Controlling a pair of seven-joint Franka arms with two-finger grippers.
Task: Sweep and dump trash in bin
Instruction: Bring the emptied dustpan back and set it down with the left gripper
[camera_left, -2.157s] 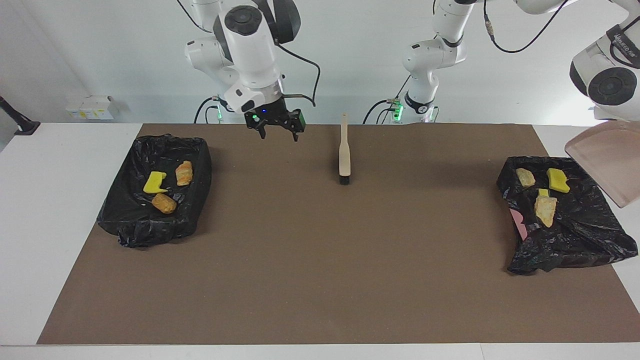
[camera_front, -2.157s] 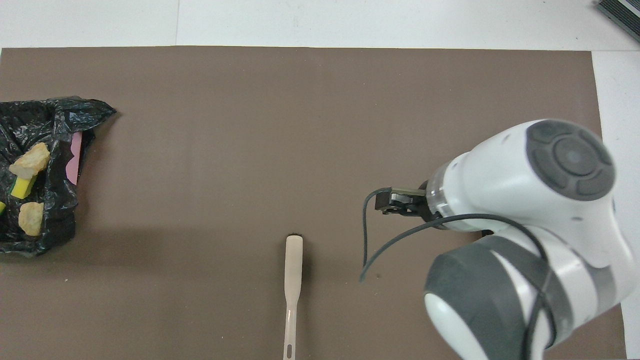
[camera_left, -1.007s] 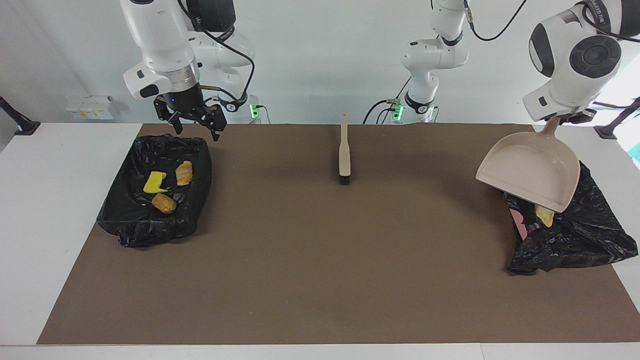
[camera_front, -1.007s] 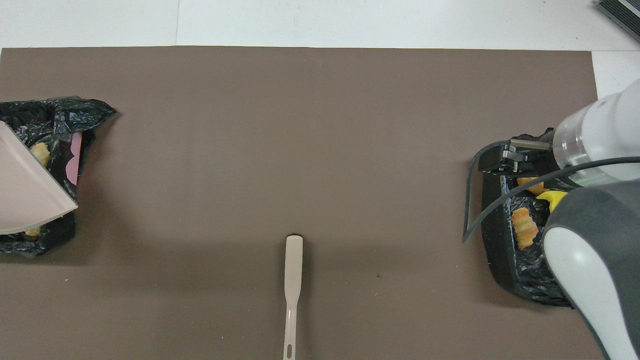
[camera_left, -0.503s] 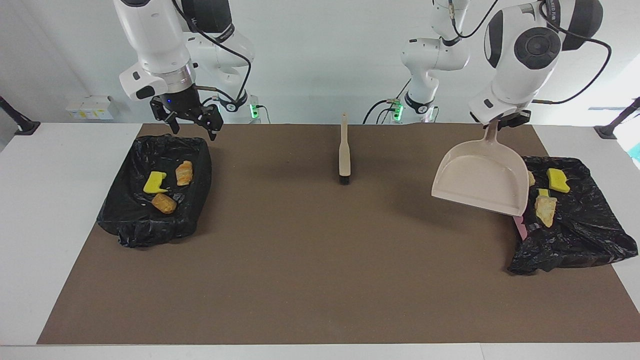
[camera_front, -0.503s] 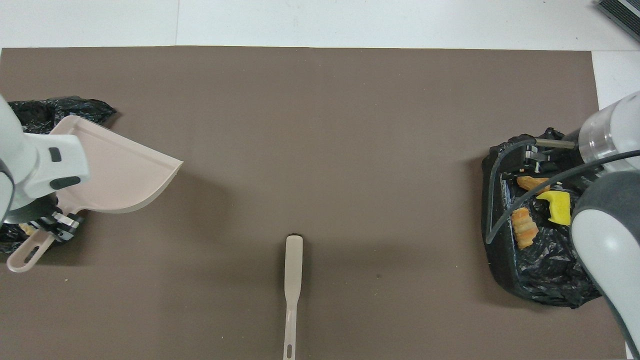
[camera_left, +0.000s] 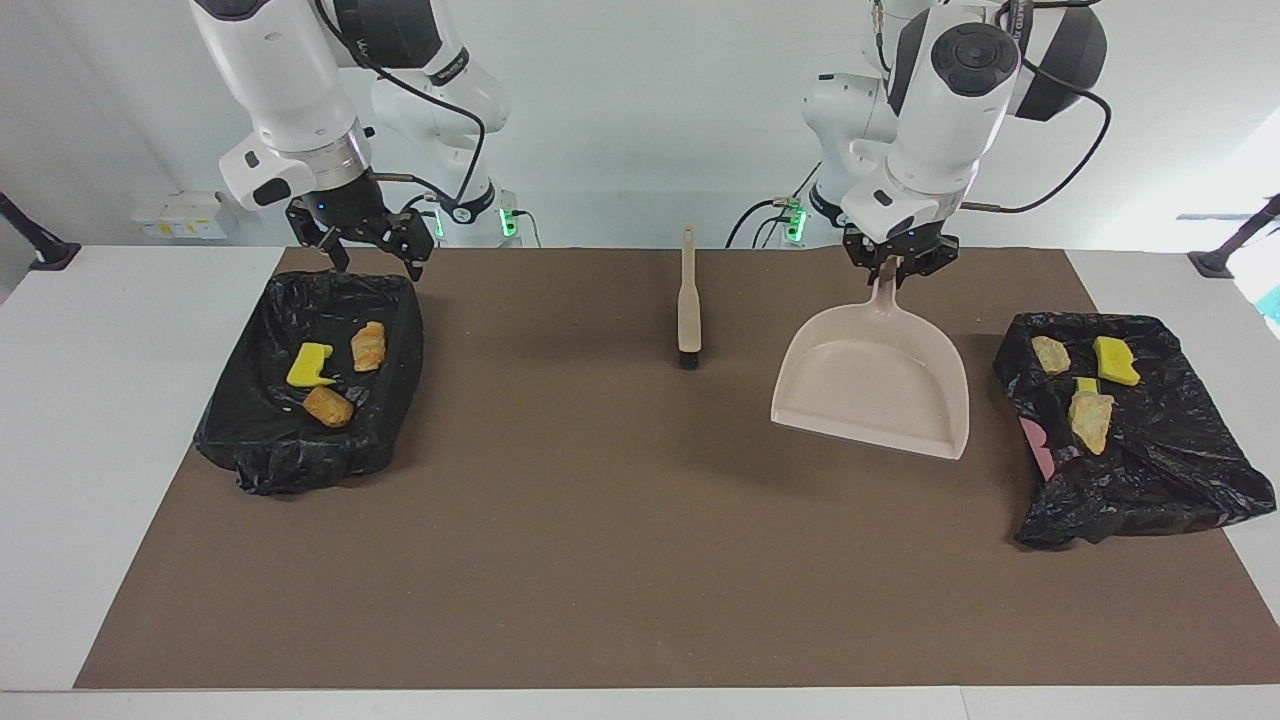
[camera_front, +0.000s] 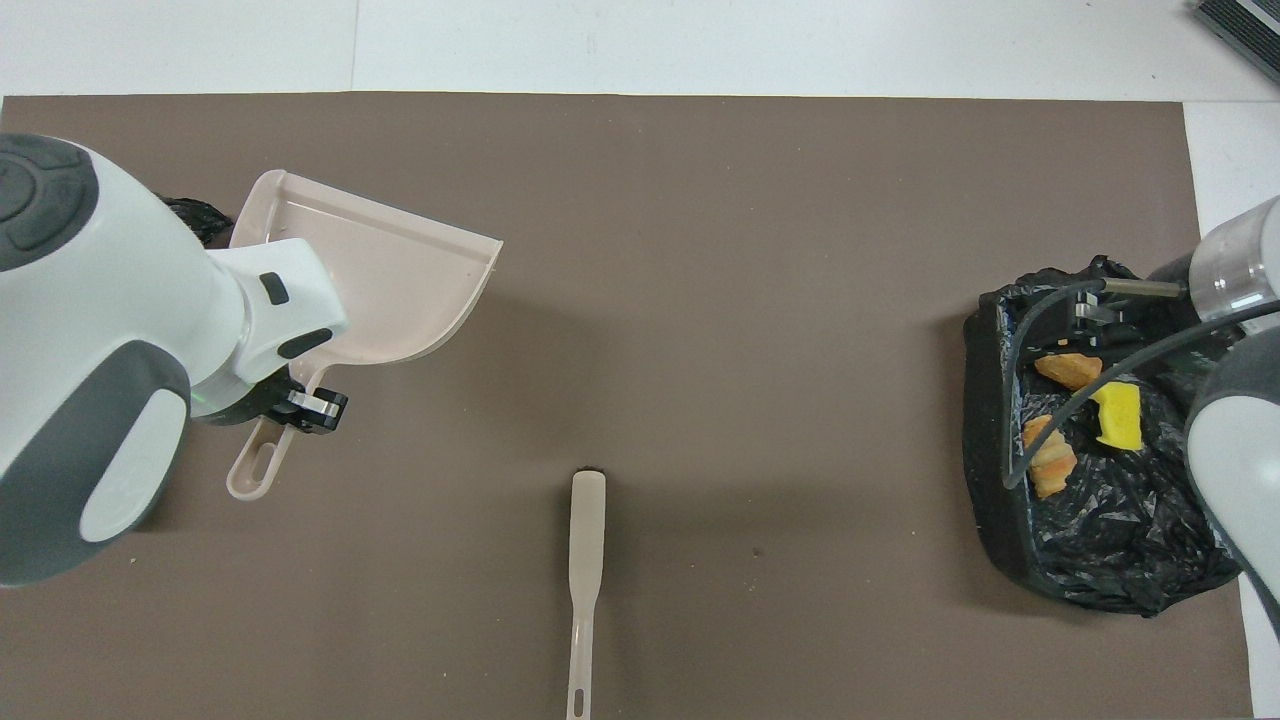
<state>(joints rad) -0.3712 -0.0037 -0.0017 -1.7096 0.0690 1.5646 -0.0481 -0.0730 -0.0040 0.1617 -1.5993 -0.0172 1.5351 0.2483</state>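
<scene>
Beige dustpan (camera_left: 870, 395), clamped by handle in left gripper (camera_left: 893, 266), swung off bin (camera_left: 1140, 470) toward brush (camera_left: 688, 310); pan empty. Trash (camera_left: 1090, 420) beside pan, inside bin: dump done. Right gripper (camera_left: 368, 240) waits spread over second bin (camera_left: 250, 440).

Bright, even light; soft shadows

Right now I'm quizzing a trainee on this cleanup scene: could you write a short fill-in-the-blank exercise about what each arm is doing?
1. The left end effector grips the ____ by its handle.
2. The brush lies on the mat, held by ____ arm.
3. The right end effector, its fingers ____, hovers over a black-lined bin.
4. No trash lies on the mat; every piece sits in a ____.

Missing words: dustpan; neither; open; bin
</scene>
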